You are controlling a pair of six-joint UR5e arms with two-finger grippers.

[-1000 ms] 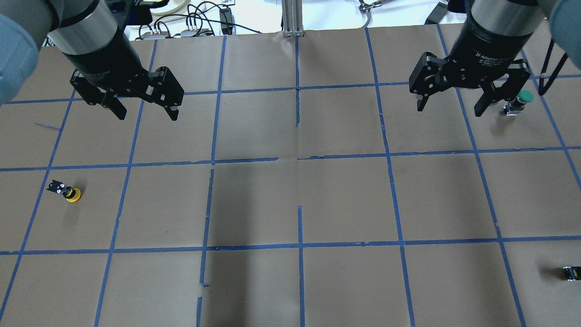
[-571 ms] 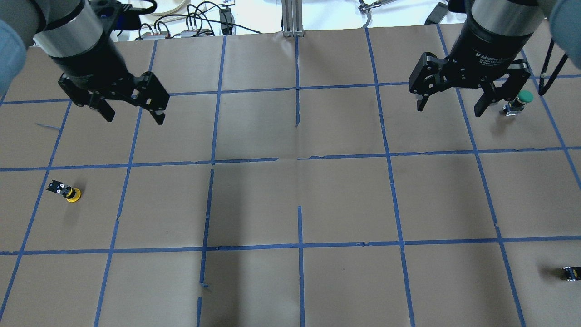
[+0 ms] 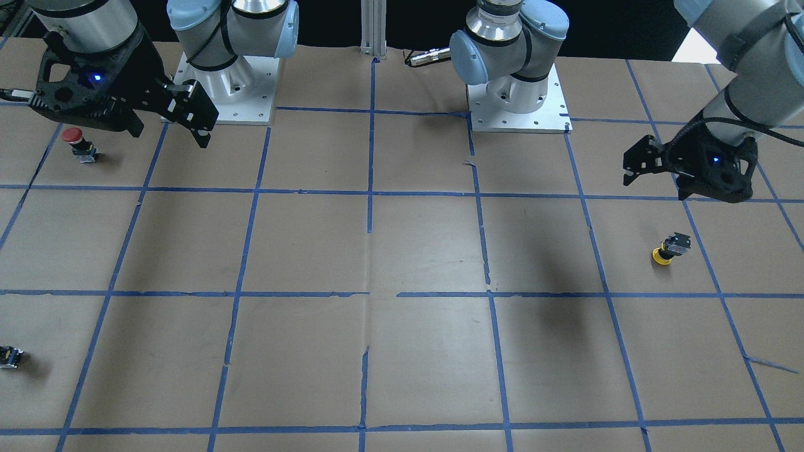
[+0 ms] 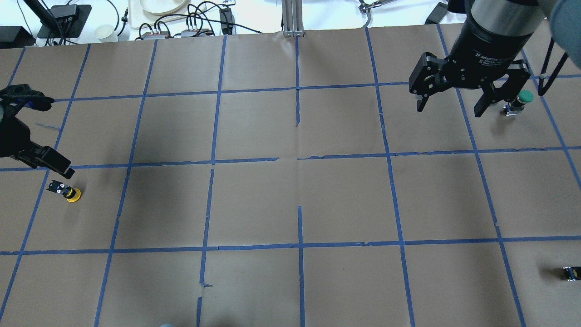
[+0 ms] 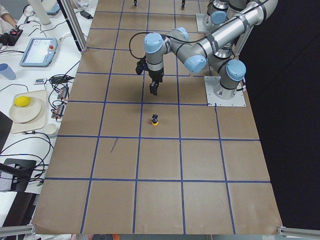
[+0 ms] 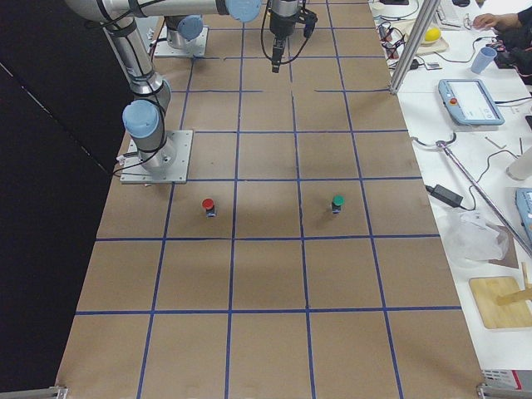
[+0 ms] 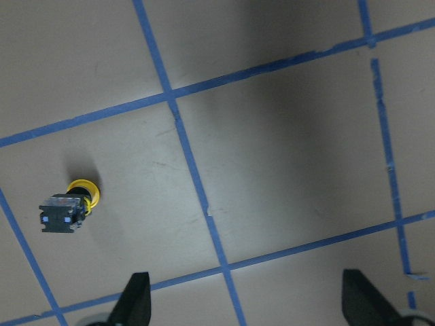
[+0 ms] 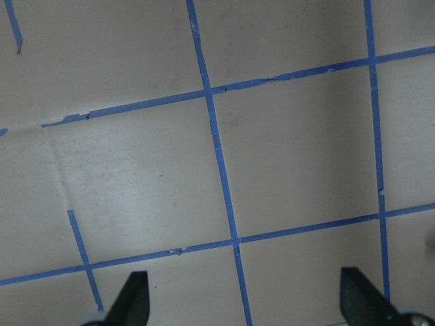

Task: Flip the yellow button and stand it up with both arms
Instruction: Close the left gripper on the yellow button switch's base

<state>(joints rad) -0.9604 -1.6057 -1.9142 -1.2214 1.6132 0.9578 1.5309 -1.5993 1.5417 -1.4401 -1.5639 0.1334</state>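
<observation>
Overhead, left gripper (image 4: 59, 135): you find it at the frame's left edge, fingers spread wide.
Overhead, yellow button (image 4: 67, 190): it rests on the paper (image 4: 254, 204), near the lower fingertip but not touching it. Cap and black base show side by side.
Overhead, right gripper (image 4: 449, 110): fingers are apart, above the far right squares. A green button (image 4: 522, 101) shows just beside one finger.
Overhead, block (image 4: 571, 273): small and dark, at the right edge, well apart from both grippers.
Front, yellow button: it sits alone in its taped square, upside down, black base above the cap. The left gripper hangs higher up, clear of it.
Front, red button (image 3: 76, 143): it stands upright beside the right gripper.
Left side, yellow button: it shows black above yellow. It stands upside down. The near arm's gripper points down, apart from it.
Right side, red and green buttons: both stand cap up, one square between them.
Left wrist, yellow button: it sits left of both fingertips, outside the gap. The tips are well apart.
Right wrist, fingertips: they are well apart over paper and blue tape (image 8: 221, 170).
</observation>
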